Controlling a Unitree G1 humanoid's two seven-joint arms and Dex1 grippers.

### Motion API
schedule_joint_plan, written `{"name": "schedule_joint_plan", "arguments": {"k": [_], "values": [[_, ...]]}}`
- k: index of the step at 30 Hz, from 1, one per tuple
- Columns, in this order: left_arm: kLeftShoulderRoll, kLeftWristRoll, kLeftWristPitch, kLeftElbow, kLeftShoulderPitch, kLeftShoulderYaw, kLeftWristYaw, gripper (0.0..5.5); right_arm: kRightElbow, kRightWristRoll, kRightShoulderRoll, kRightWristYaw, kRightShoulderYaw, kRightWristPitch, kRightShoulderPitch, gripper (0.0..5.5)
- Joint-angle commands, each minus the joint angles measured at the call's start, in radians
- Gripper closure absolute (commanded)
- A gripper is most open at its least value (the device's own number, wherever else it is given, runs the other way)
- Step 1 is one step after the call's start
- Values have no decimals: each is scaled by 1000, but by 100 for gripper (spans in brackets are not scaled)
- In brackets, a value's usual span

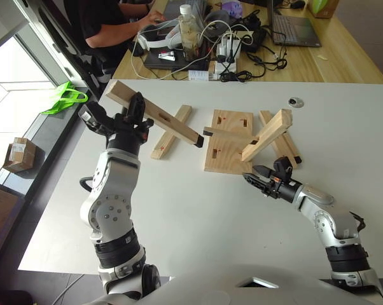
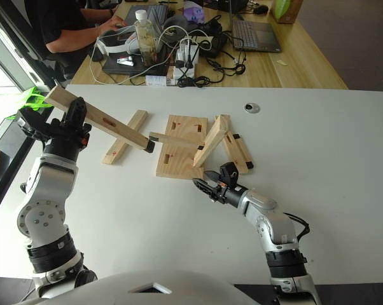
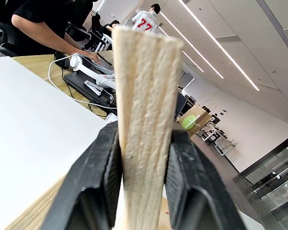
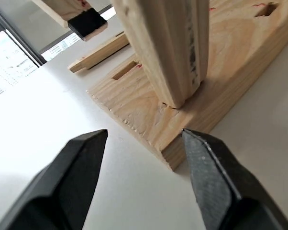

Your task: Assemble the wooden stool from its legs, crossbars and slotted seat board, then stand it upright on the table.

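Left gripper point(image 1: 139, 113): jaws clamped on long pale wooden leg point(image 1: 174, 124), airborne, black-capped end aimed at slotted wooden seat board point(image 1: 220, 162). Right gripper point(image 1: 258, 175): jaws apart, just beside board's near corner.

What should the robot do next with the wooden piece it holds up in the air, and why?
Probably lower the leg toward a free slot in the seat board. The left gripper is shut on it, holding it tilted above the table with its dark-capped end close to the board, and the right gripper is open at the board's corner.
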Motion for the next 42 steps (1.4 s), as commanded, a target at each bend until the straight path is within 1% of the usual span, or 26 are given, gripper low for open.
{"name": "schedule_joint_plan", "arguments": {"k": [1, 7, 11, 15, 19, 23, 28, 34, 37, 38, 42], "values": [[-19, 1, 2, -13, 4, -34, 4, 448, -30, 12, 41, -23, 27, 25, -14, 261], [-35, 64, -49, 61, 84, -62, -64, 448, -35, 13, 42, -23, 28, 33, -25, 261], [-62, 122, -100, 107, 80, -94, -96, 448, -51, 19, 36, -21, 27, 41, -21, 261], [-105, 131, -126, 97, 73, -126, -99, 448, -50, 20, 13, -3, 22, 49, -16, 261], [-105, 166, -132, 107, 85, -141, -105, 448, -46, 25, -7, 8, 5, 55, -18, 261], [-69, 277, -155, 113, 87, -168, -116, 448, -49, 30, -19, 11, -7, 56, -13, 261], [-46, 316, -150, 98, 99, -187, -143, 448, -48, 30, -24, 9, -26, 52, -5, 261], [60, 467, -114, 63, 110, -345, -230, 448, -21, 19, -8, -44, -101, 18, -26, 261], [73, 505, -96, 54, 104, -394, -250, 448, -29, 16, 30, -94, -127, -20, -42, 261], [68, 505, -89, 56, 103, -395, -250, 448, -31, 19, 37, -101, -127, -24, -45, 261], [39, 334, 97, 125, -36, -246, -217, 448, -28, 6, 63, -119, -108, -41, -52, 261]]}}
